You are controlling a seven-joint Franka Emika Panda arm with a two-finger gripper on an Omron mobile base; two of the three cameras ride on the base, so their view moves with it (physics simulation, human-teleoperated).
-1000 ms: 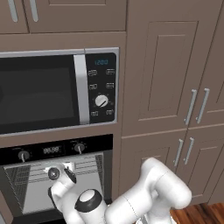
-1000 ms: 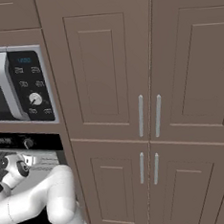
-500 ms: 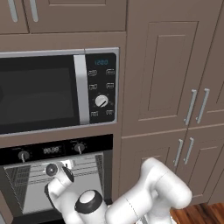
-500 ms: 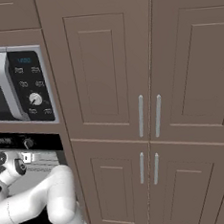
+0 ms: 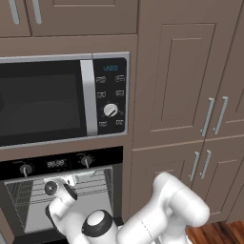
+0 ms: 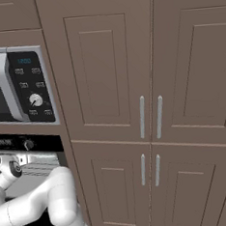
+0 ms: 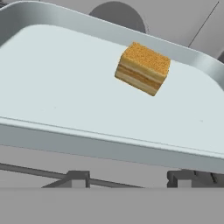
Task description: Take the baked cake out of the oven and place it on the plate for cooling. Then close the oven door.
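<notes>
The cake point(image 7: 142, 68) is a small golden layered square lying on a pale metal tray point(image 7: 61, 92) in the hand view, toward the tray's far right. My gripper point(image 7: 130, 179) is at the tray's near rim, fingertips point(image 7: 78, 178) apart with nothing between them, a good way short of the cake. The oven point(image 5: 62, 164) stands open beneath its black control strip, its grey racks point(image 5: 97, 188) in sight. My hand point(image 5: 56, 189) reaches into the oven mouth and shows at the left edge of the right base view too point(image 6: 8, 170). The plate is out of view.
A silver-trimmed microwave point(image 5: 52, 100) sits directly above the oven. Tall brown cabinet doors with bar handles point(image 5: 214, 114) fill the wall to the right. The tray's raised rim point(image 7: 109, 146) lies between my fingers and the cake.
My hand has shifted slightly left inside the oven mouth. The base and the rest of the scene have not moved.
</notes>
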